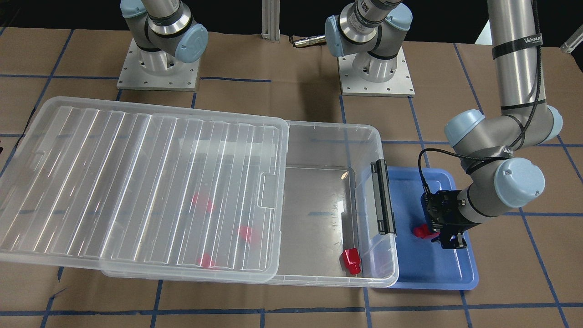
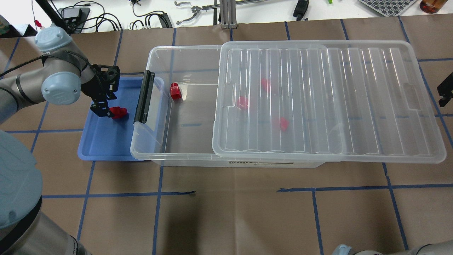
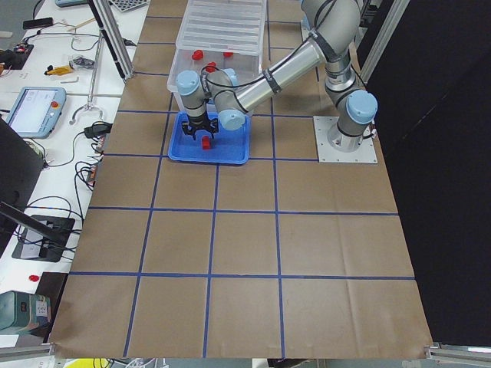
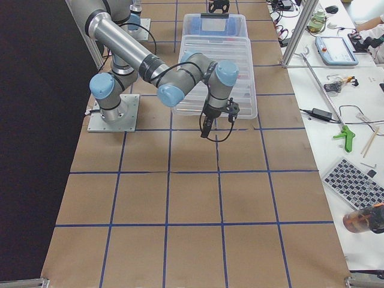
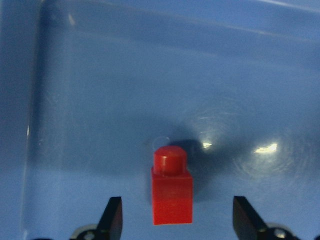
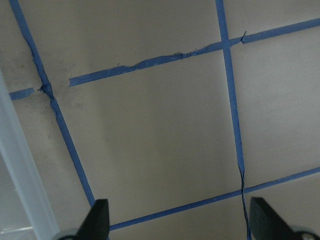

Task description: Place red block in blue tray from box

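Observation:
A red block (image 5: 172, 192) lies on the floor of the blue tray (image 5: 150, 75), stub pointing away from the wrist camera. My left gripper (image 5: 177, 212) hangs just above it, open, with a fingertip on either side and neither touching. The same block (image 2: 119, 112) shows in the overhead view beside the left gripper (image 2: 101, 111), inside the tray (image 2: 102, 145). The clear box (image 2: 155, 141) adjoins the tray, its lid (image 2: 329, 99) slid partly aside. One red block (image 2: 175, 91) lies in the uncovered end; three more (image 2: 242, 102) show under the lid. My right gripper (image 6: 177, 220) is open over bare paper.
The box's black latch (image 2: 143, 95) stands up next to the tray. The lid overhangs the box's far end, towards my right gripper (image 2: 446, 92). Brown paper with blue tape lines (image 6: 227, 90) covers the table. Tools and cables lie past the table's far edge (image 2: 191, 10).

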Available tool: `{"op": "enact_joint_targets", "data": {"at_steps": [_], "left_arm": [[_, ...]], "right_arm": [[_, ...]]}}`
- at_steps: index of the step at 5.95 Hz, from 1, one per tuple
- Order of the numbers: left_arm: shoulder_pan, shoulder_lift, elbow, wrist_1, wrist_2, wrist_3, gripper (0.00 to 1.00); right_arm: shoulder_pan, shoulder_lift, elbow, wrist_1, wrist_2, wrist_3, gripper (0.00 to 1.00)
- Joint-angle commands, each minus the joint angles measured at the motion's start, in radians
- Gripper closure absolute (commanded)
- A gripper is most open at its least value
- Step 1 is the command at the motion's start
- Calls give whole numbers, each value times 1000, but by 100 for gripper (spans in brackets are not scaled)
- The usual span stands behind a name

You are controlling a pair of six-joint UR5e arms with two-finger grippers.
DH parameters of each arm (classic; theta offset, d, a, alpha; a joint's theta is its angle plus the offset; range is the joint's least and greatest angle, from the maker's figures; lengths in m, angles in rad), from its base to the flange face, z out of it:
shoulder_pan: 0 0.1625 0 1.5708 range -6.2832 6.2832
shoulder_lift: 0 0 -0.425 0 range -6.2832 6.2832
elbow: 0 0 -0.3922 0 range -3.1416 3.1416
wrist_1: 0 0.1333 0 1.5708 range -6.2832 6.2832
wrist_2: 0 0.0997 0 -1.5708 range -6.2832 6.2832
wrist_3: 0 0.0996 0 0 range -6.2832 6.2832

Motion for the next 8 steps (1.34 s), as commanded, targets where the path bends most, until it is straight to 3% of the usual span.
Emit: {"op": "enact_joint_targets", "data": {"at_steps": [1,4,8], "left_arm": [[-26,117,82,-270,2,-197,7],[-162,226,218,-536,2,-564,5],[-236,336,232,-625,8,-997,5]], "right_arm": [[1,-16,28,8,13,10,0],[7,-25,39,12,18,7,0],[20,-34,60,16,44,-1,0]]}}
